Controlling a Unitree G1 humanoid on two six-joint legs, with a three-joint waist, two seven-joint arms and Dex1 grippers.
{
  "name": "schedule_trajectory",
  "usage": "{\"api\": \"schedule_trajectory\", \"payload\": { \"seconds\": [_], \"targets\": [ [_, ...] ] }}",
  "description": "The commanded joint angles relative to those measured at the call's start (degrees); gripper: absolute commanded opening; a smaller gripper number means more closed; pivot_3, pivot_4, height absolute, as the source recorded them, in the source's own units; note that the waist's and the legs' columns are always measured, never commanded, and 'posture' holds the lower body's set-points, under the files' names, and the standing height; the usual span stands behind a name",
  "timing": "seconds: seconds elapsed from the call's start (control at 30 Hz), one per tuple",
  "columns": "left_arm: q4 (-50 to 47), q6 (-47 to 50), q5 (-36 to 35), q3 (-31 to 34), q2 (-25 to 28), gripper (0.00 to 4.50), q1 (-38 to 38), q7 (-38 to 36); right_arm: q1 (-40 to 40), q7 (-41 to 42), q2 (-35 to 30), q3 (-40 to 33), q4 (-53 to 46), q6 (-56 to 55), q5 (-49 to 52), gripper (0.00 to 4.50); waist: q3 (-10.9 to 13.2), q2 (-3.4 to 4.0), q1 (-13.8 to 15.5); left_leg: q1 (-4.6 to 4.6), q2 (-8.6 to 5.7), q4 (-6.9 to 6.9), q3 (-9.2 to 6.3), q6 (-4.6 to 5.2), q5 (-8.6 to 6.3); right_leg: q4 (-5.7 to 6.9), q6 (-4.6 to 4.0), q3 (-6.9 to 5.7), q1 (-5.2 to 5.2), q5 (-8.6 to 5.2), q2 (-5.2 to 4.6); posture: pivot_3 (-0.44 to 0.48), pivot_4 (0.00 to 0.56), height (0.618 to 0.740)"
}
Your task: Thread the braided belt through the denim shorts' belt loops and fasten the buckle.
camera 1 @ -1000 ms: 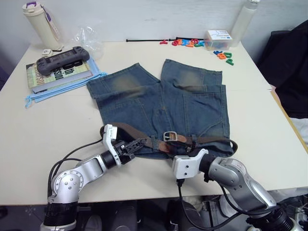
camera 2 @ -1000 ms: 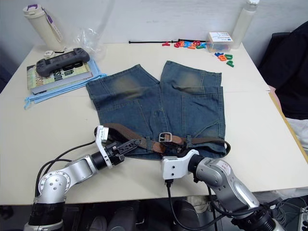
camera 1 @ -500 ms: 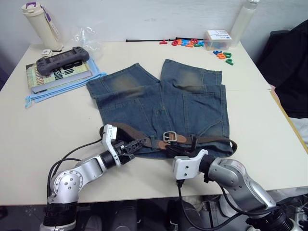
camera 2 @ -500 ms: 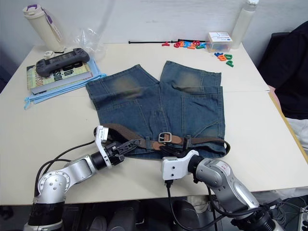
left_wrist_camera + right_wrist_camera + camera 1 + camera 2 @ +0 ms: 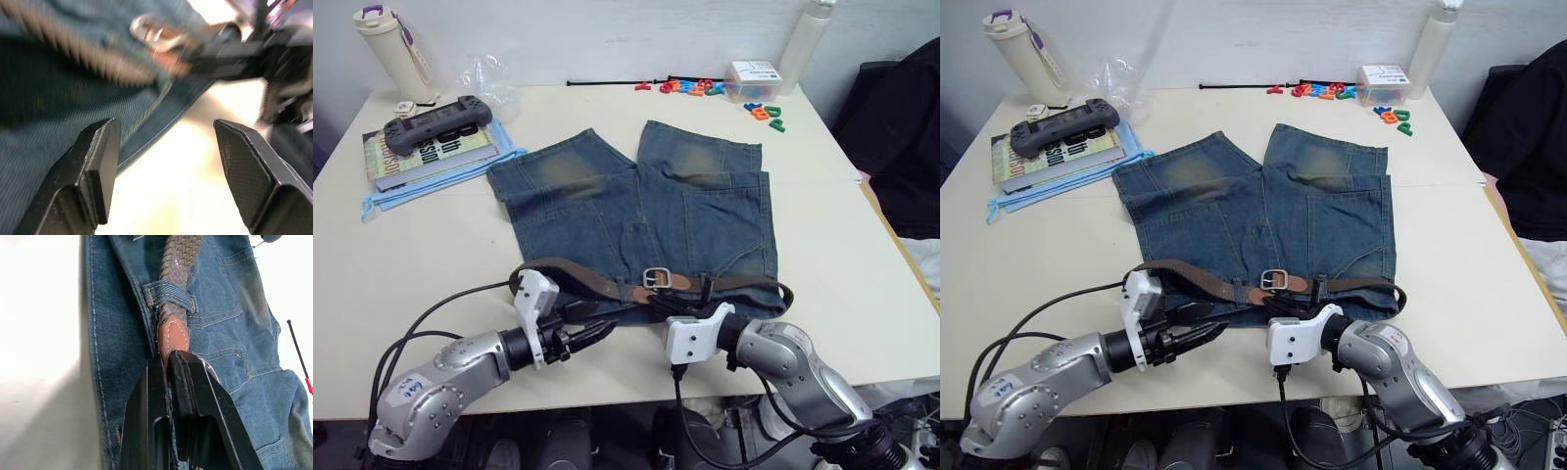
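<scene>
The denim shorts (image 5: 636, 211) lie flat mid-table, waistband toward me. The braided belt (image 5: 578, 274) runs along that waistband, its silver buckle (image 5: 656, 278) near the middle. My left gripper (image 5: 589, 325) hovers low at the waistband's near edge, a little to the left of the buckle. It is open, and nothing lies between its fingers (image 5: 100, 161). My right gripper (image 5: 168, 361) is shut on the belt's brown leather tip (image 5: 172, 335). The tip lies just clear of a belt loop (image 5: 168, 291), and the braid (image 5: 180, 254) passes under that loop.
A book with a grey game controller (image 5: 438, 119) on it lies over blue cloth at the back left, beside a cream bottle (image 5: 396, 49). Coloured letters (image 5: 690, 86), a white box (image 5: 752, 78) and a thin black cable tie (image 5: 607, 82) line the far edge. A dark garment (image 5: 901, 147) hangs at the right.
My left gripper has opened, let go of the belt and drawn back toward the table's near edge. My right gripper has closed on the leather tip.
</scene>
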Motion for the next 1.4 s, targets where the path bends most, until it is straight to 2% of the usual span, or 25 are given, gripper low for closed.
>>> {"api": "schedule_trajectory", "payload": {
  "seconds": [0.03,0.2,0.53,0.63,0.83,0.97,1.4],
  "targets": [
    [4.5,-0.52,8.3,-4.81,0.86,3.35,-0.67,0.51,-0.62,1.43,0.28,-2.18,-3.79,0.54,2.28,0.0,-0.05,0.08,0.4,0.02,0.0,0.01,0.0,-0.01,-0.02,-0.01,0.0,0.0,0.02,0.0,-0.01,0.0,0.15,0.716],
    [6.09,0.53,10.9,-6.56,2.09,3.35,-0.71,-1.67,-1.38,3.83,-0.65,-5.3,-5.82,2.59,5.23,0.0,-0.38,0.36,0.65,0.06,-0.01,0.02,-0.02,0.0,-0.06,0.0,0.01,0.01,0.07,0.02,-0.07,0.0,0.15,0.716],
    [6.55,1.22,12.09,-5.26,3.2,3.35,0.84,-2.9,1.4,8.59,-5.09,-13.97,-11.86,6.47,12.5,0.0,-0.55,0.39,0.6,0.09,0.0,0.01,-0.03,0.15,-0.08,-0.01,0.01,0.02,0.09,0.02,-0.06,0.0,0.15,0.716],
    [6.14,1.21,12.2,-5.17,3.5,3.35,1.34,-3.06,-0.53,9.37,-7.76,-18.68,-10.1,5.82,14.69,0.0,-0.56,0.42,0.5,0.12,0.01,0.02,-0.01,0.23,-0.18,0.01,0.01,0.03,0.1,0.02,-0.06,0.0,0.15,0.716],
    [5.73,0.39,12.88,-5.13,3.87,3.35,2.4,-3.67,-6.3,9.56,-10.38,-22.71,-6.51,4.13,17.02,0.0,-0.59,0.43,0.34,0.43,0.05,-0.09,0.02,0.28,-0.25,0.01,-0.07,0.06,0.28,-0.02,-0.02,0.0,0.15,0.716],
    [6.01,-0.62,14.04,-5.34,3.96,3.35,3.13,-4.37,-9.22,9.07,-12.37,-24.28,-1.48,1.54,17.06,0.0,-0.59,0.44,0.36,0.97,0.12,-0.14,0.02,0.27,-0.53,-0.18,-0.15,0.03,0.88,-0.09,-0.01,0.0,0.15,0.716],
    [6.02,-1.14,15.1,-4.07,4.36,3.35,4.48,-5.32,-12.53,8.11,-17.38,-29.62,6.14,-1.98,17.41,0.0,-0.68,0.73,0.43,0.97,0.15,-0.18,0.02,0.27,-0.55,-0.29,-0.14,0.04,0.9,-0.08,-0.02,0.0,0.15,0.716]
  ]
}}
